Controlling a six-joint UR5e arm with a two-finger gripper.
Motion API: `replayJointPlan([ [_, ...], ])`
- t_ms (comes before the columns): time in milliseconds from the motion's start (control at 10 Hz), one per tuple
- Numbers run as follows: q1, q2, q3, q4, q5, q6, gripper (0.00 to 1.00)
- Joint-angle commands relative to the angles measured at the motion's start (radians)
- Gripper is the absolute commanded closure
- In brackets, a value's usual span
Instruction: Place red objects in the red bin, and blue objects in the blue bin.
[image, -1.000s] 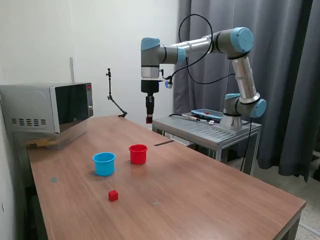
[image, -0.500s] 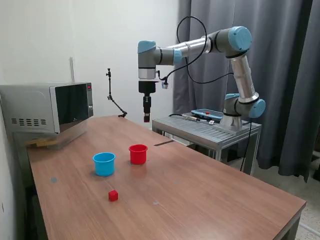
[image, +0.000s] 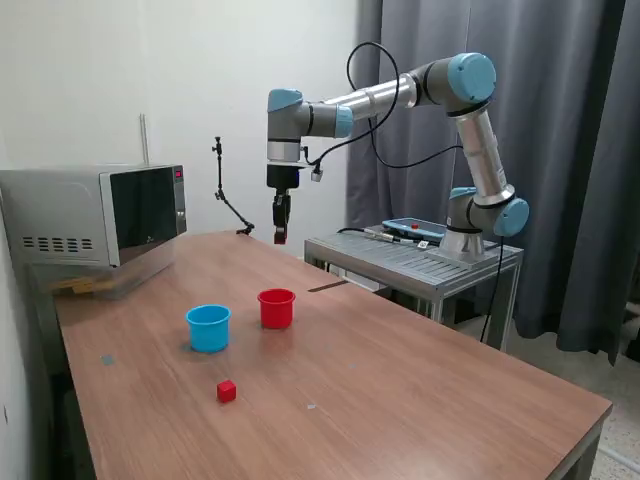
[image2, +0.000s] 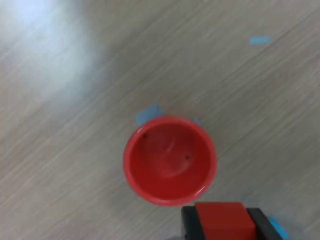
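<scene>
My gripper (image: 280, 238) hangs high above the table, over the red cup (image: 277, 308), and is shut on a small red cube (image2: 222, 220). In the wrist view the cube sits between the two dark fingers (image2: 188, 224) with the red cup (image2: 170, 159) open and empty below. A second red cube (image: 227, 391) lies on the table in front of the cups. The light-blue cup (image: 208, 327) stands beside the red cup, toward the exterior view's left. No dark blue cubes show.
A microwave (image: 95, 216) stands at the exterior view's left on the wooden table (image: 400, 400). A small stand with a thin black arm (image: 228, 195) is at the back. The arm's base sits on a metal cart (image: 420, 255) beyond the table.
My gripper has moved toward the exterior view's left with the red cube in it, staying high above the table. The cups and the cube on the table have not moved.
</scene>
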Motion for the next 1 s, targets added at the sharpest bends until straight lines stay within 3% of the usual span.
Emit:
replayJointPlan([
  [0,-0.024,0.001,0.046,-0.088,0.001,-0.018,1.00],
  [500,-0.026,0.015,0.142,-0.203,-0.005,-0.032,1.00],
  [900,-0.026,0.045,0.167,-0.257,-0.002,-0.035,1.00],
])
